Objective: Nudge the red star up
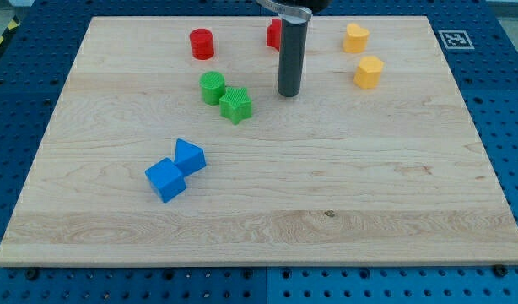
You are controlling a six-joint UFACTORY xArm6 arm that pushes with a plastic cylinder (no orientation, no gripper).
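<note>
- Blue cube nearer the table's [394, 194] bottom-left corner, a blue triangle touching it up-right.
- Red cylinder [202, 44] near the top edge, left of centre.
- Green cylinder [213, 87] and green star [236, 105] touching, below it.
- Red star [274, 34] at the top edge, partly hidden behind the rod.
- My tip [289, 95] just below the red star, right of the green star; no hand to open or close.
- Yellow blocks, one [355, 38] above another [369, 72], toward the top-right corner.

The dark rod stands upright from the view's top, my tip [289, 94] on the board.
</note>
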